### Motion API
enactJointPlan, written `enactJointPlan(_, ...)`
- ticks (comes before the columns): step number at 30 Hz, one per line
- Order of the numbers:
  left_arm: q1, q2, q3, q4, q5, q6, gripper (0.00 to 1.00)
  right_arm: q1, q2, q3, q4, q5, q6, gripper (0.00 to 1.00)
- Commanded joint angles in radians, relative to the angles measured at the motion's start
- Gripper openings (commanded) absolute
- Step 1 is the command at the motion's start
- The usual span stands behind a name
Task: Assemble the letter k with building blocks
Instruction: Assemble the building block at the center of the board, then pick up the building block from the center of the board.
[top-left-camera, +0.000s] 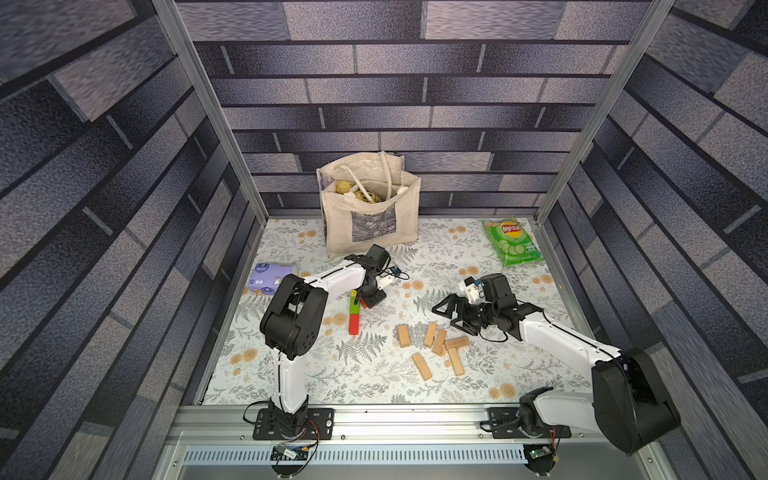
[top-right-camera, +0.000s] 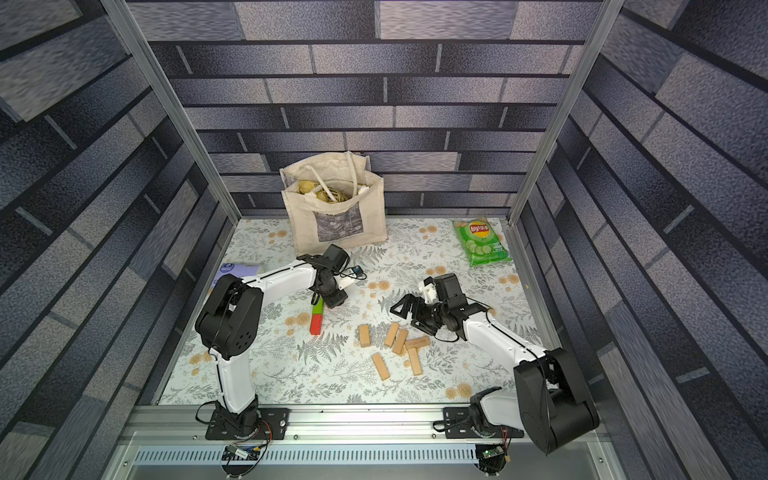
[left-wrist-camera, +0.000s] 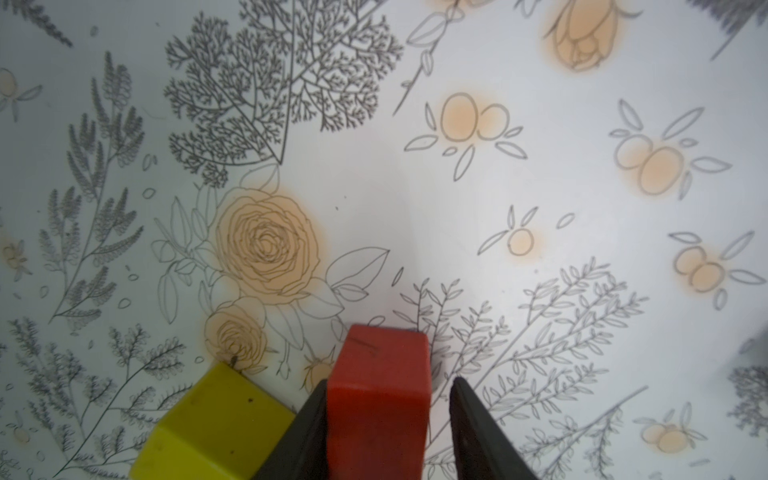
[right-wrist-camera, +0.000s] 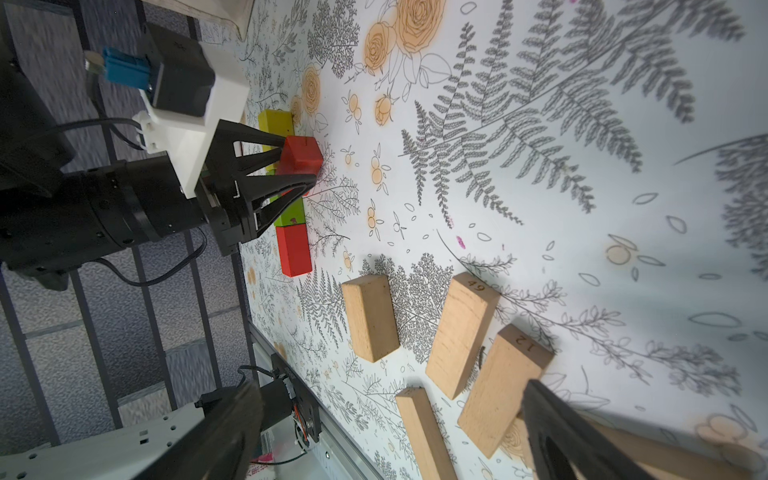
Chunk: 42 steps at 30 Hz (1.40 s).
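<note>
On the table (top-left-camera: 316, 374), a little toward 9 o'clock from its middle, three coloured bricks lie in one line that runs from 12 to 6 o'clock. The yellow block (right-wrist-camera: 276, 120) is at the far end, the green block (top-left-camera: 354, 308) in the middle and the red block (top-left-camera: 353, 325) at the near end. A second red block (left-wrist-camera: 380, 399) sits slanted on the 3 o'clock side of this line, near the yellow end; its paint is a little scratched. The left gripper (left-wrist-camera: 390, 381) stands around it with the jaws half apart: one finger touches the block's side, while the other is separated from it by a clear gap. Six tan blocks (top-left-camera: 430, 334) of plain wood lie loose at different angles, at about 4 o'clock from the coloured line; two of them show small printed numbers. The right gripper (top-left-camera: 446, 316) hovers at their 12 o'clock side with the jaws wide, holding nothing.
</note>
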Motion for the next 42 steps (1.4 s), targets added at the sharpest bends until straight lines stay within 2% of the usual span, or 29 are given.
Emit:
enactJointPlan(1,-0.006,-0.045,0.030,-0.018,0.016,0.018,0.50,-0.007,0.040,0.020,0.034,-0.028,0.000,1.00)
enactJointPlan(13,0.006,-0.105,0.099,0.010,-0.069,0.038,0.56,-0.008,0.081,0.063,0.038,-0.021,-0.007,1.00)
enactJointPlan(21,-0.001,-0.176,0.125,-0.021,-0.046,-0.048,0.60,-0.007,0.111,0.114,-0.007,-0.020,-0.022,1.00)
enactJointPlan(22,-0.001,-0.197,0.112,-0.019,-0.036,-0.075,0.62,-0.007,0.109,0.124,-0.014,-0.017,-0.024,1.00)
enactJointPlan(23,-0.001,-0.220,0.093,-0.011,-0.026,-0.104,0.86,-0.007,0.105,0.136,-0.028,-0.009,-0.030,1.00)
enactJointPlan(24,-0.001,-0.247,0.073,-0.004,-0.013,-0.124,0.99,-0.007,0.102,0.146,-0.045,-0.002,-0.036,1.00)
enactJointPlan(28,0.006,-0.392,-0.046,0.057,0.055,-0.222,1.00,-0.005,0.072,0.185,-0.105,0.021,-0.045,1.00)
enactJointPlan(32,0.029,-0.523,-0.098,0.019,0.125,-0.377,1.00,0.017,0.029,0.234,-0.209,0.074,-0.062,1.00)
enactJointPlan(36,0.043,-0.635,-0.162,-0.040,0.237,-0.528,1.00,0.084,0.011,0.305,-0.352,0.201,-0.127,1.00)
enactJointPlan(39,0.052,-0.693,-0.208,-0.084,0.322,-0.638,1.00,0.146,0.013,0.305,-0.372,0.278,-0.128,1.00)
enactJointPlan(42,0.066,-0.742,-0.263,-0.113,0.388,-0.732,1.00,0.244,0.006,0.283,-0.374,0.409,-0.120,1.00)
